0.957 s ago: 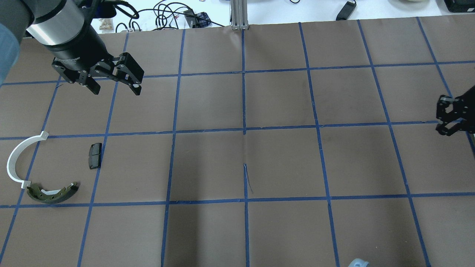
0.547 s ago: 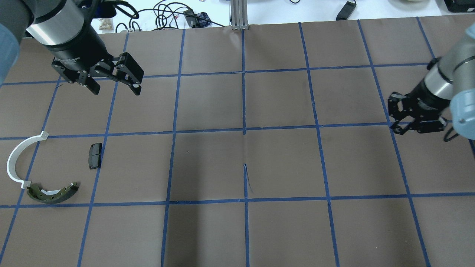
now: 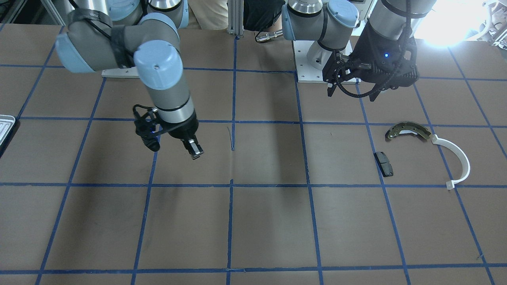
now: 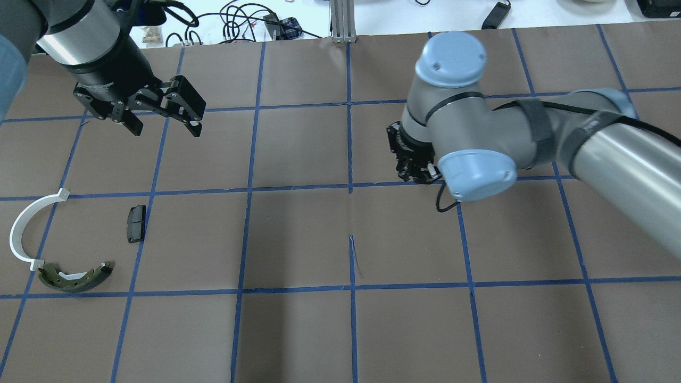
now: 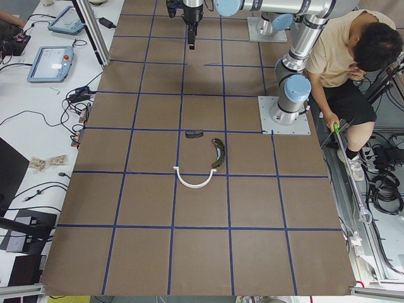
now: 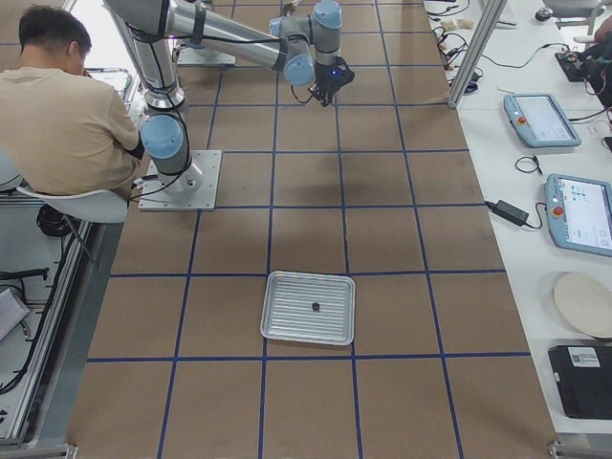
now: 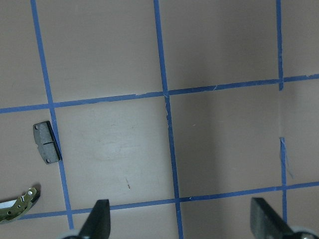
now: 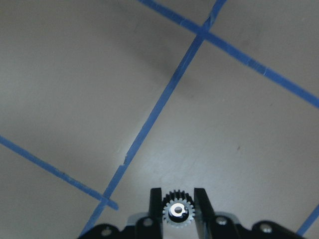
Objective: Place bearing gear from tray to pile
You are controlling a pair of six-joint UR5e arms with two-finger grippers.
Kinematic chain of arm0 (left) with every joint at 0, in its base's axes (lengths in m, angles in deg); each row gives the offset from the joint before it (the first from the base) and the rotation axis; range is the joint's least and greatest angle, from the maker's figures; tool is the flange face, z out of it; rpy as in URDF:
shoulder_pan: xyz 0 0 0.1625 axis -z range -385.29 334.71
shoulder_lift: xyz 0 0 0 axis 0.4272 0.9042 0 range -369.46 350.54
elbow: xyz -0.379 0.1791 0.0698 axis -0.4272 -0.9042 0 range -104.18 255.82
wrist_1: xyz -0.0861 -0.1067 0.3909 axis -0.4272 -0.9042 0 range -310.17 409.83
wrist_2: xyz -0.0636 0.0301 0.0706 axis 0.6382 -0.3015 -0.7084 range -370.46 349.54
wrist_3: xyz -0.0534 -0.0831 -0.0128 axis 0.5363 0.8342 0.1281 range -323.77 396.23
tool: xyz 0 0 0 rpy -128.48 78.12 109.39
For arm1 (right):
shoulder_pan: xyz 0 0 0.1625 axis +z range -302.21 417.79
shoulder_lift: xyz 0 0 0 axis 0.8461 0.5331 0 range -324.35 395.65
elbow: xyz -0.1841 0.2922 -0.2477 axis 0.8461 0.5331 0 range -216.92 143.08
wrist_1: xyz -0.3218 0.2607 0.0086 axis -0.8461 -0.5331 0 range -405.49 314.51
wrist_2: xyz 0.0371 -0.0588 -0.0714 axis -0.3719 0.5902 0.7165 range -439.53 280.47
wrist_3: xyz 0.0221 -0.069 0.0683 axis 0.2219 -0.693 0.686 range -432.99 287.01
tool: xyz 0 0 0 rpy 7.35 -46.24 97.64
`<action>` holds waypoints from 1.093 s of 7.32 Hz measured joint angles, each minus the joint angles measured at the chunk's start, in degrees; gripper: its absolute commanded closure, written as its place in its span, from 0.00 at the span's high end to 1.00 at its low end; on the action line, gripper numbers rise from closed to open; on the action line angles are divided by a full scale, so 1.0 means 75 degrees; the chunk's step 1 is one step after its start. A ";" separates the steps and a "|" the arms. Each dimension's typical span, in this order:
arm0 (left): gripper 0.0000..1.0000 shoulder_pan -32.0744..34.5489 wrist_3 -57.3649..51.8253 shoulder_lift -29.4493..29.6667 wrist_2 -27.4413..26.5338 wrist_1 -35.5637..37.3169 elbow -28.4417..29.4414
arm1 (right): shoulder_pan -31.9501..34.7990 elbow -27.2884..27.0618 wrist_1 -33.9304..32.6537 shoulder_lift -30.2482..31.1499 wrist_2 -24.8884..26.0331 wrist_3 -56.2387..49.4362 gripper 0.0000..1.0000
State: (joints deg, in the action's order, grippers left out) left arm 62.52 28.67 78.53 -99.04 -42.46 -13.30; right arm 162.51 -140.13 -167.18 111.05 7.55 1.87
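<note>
My right gripper is shut on a small toothed bearing gear. It hangs above the table just right of centre in the overhead view. The pile lies at the table's left: an olive brake shoe, a white plastic arc and a black pad. My left gripper is open and empty, held above the table beyond the pile. The silver ribbed tray sits at the table's right end with one small black piece in it.
The brown paper table top carries a blue tape grid. Cables and tablets lie beyond the far edge. A seated person is behind the arm bases. The tray's corner shows at the front-facing view's left edge.
My right arm has swept in from the table's right edge to near the centre, towards the pile side, with its gripper shut. The left arm and the pile have not moved.
</note>
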 measured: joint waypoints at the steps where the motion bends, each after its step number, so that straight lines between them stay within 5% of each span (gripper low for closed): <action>1: 1.00 0.0000 0.0000 0.0002 -0.0001 0.0000 0.0000 | 0.0395 0.0388 -0.0109 -0.0564 -0.0026 0.0633 0.15; 2: 1.00 0.0000 0.0000 0.0004 0.0000 0.0000 0.0000 | 0.0669 0.0627 -0.0350 -0.1027 -0.0068 0.1244 0.43; 3: 1.00 0.0000 0.0000 0.0003 -0.0001 0.0000 0.0000 | 0.0871 0.0732 -0.0652 -0.1359 -0.0064 0.1610 0.83; 4: 1.00 0.0000 0.0000 0.0003 -0.0001 0.0000 0.0000 | 0.0971 0.0773 -0.0813 -0.1557 -0.0031 0.1727 1.00; 8: 1.00 0.0002 0.0010 0.0018 0.0002 -0.0005 -0.0007 | 0.0596 0.0884 -0.0226 -0.1266 0.0230 0.0354 1.00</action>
State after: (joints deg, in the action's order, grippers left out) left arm 62.53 28.75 78.66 -99.03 -42.50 -13.35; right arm 166.99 -133.50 -168.87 101.56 9.27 4.53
